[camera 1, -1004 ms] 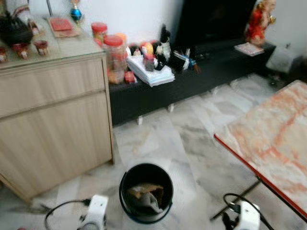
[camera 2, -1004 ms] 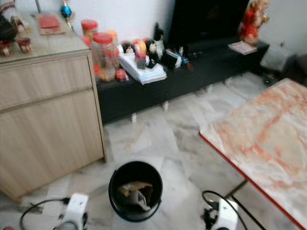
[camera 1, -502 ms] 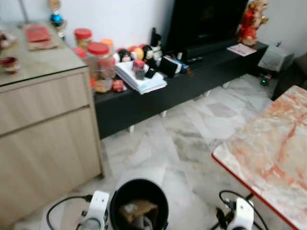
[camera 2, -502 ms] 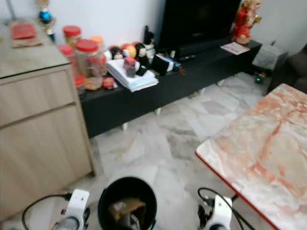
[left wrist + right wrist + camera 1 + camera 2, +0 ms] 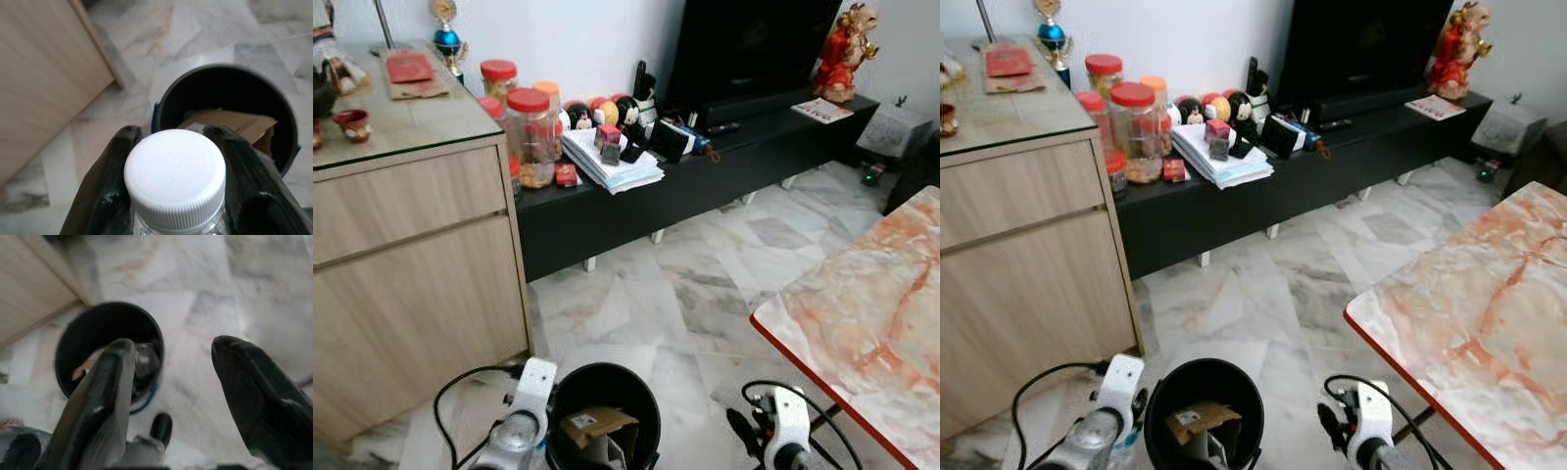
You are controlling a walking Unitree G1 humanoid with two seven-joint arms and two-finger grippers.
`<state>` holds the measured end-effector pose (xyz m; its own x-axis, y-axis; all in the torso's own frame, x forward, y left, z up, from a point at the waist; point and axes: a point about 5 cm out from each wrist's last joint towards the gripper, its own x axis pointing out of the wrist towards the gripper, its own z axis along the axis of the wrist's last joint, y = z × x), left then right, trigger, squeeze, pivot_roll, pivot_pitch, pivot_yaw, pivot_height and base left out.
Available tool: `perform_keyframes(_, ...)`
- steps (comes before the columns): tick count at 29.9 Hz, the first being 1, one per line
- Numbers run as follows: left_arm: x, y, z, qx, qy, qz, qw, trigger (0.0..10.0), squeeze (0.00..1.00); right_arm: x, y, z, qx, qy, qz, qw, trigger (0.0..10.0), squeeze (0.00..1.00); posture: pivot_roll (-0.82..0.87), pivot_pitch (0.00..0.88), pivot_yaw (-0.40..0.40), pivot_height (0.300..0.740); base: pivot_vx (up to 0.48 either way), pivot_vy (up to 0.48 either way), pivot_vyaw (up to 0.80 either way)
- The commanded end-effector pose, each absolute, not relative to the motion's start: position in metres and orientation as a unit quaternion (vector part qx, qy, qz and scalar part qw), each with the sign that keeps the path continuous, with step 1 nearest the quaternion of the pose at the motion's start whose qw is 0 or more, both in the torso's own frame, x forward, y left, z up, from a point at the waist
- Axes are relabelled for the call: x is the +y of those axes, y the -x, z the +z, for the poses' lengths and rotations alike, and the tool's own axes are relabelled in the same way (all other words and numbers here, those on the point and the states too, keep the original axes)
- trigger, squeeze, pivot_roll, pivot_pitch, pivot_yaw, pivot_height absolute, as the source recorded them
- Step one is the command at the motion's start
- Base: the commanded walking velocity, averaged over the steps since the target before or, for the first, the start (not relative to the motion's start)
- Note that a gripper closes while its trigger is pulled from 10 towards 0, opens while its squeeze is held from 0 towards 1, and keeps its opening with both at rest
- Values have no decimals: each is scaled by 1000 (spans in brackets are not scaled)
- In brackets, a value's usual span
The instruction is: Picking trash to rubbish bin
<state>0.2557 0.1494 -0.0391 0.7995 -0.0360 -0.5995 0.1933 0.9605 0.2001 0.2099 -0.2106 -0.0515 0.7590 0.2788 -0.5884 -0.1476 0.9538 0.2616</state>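
Item: plastic bottle [image 5: 174, 178], white screw cap, clamped at the neck between the two black fingers [image 5: 105, 188] of the left tool [image 5: 174, 196]; carried low at the robot's left, just beside the rim of the rubbish bin [image 5: 603, 380]. Item: rubbish bin, black, round, on the marble floor [image 5: 685, 284] before the robot, holding a piece of brown cardboard [image 5: 595, 424] and other scraps. Change over the last second: the head view has swung right and back, so cabinet and bin shifted across the picture by camera motion; the bin now sits lower and closer at the bottom edge, and the left arm reaches further forward, alongside the bin's left rim, where earlier it hung behind it. Judged meaning: approach to the bin about complete, bottle not yet over the opening, release still to come. Position: in the left wrist view the cap lies short of the bin mouth, the opening just ahead along the fingers. Item: right tool [image 5: 188, 382], fingers spread apart, nothing between them, low at the robot's right, pointed toward the bin. Surroundings: wooden cabinet [image 5: 411, 245] at left, black TV shelf [image 5: 724, 147] with jars and papers, marble-topped desk [image 5: 871, 313] at right
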Motion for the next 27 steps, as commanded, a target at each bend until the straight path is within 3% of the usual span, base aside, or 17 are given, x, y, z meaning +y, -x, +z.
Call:
perform_keyframes(1,143,-267,-31,292,-143,-73,943,10000,0,-212,-222,-41,305,-89,133,939,10000,0,44,37,-160,740,0,0,0)
perform_keyframes(12,126,-309,12,179,-222,-109,952,10000,0,-175,-253,2,227,-75,254,937,10000,0,-2,76,-176,740,0,0,0)
perform_keyframes(20,112,-324,33,116,-248,-127,953,10000,0,-159,-245,33,195,-88,311,926,10000,0,-45,110,-180,740,0,0,0)
perform_keyframes(27,86,-334,53,74,-202,-164,963,10000,0,-151,-232,52,194,-96,329,919,10000,0,-87,140,-182,740,0,0,0)
